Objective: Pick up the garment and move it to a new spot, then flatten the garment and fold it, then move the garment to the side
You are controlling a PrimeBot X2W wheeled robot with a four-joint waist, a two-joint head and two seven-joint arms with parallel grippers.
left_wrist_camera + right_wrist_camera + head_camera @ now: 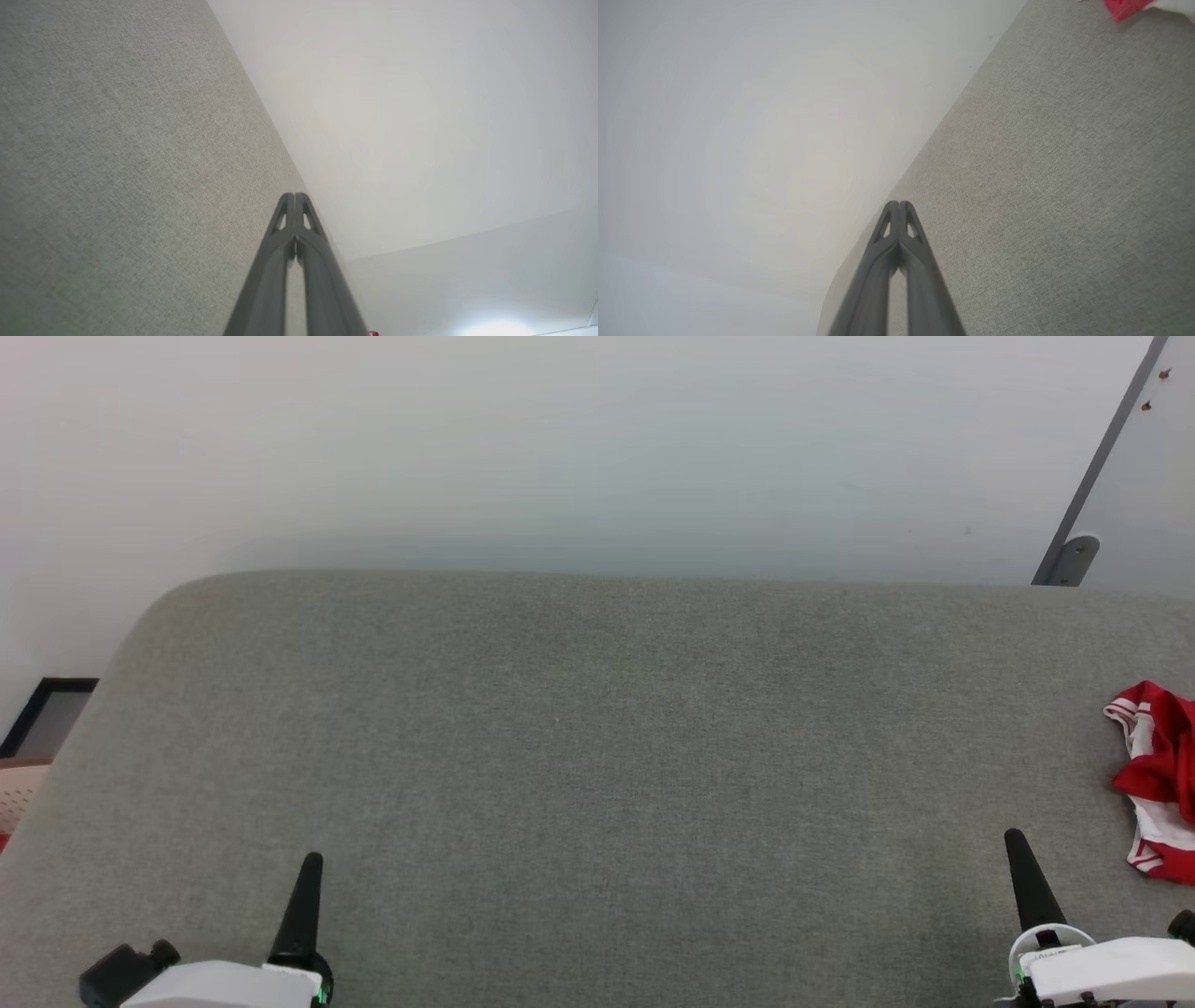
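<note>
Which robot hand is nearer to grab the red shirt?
Right. The shirt lies bunched on the grey surface's right side, just beyond the right hand; the left hand sits far across.

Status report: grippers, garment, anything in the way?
Left gripper shut, empty. Right gripper shut, empty. Garment crumpled on grey surface, far right, untouched. Nothing between it and right gripper.

The head camera looks forward and down from above the near side of the grey fabric counter (597,728), reaching its far edge and the pale wall (597,448). Each wrist camera rides low and close, sighting along the left hand (294,196) or right hand (899,203) over that fabric toward the wall; the red garment (1125,7) appears in the right wrist and head views.
</note>
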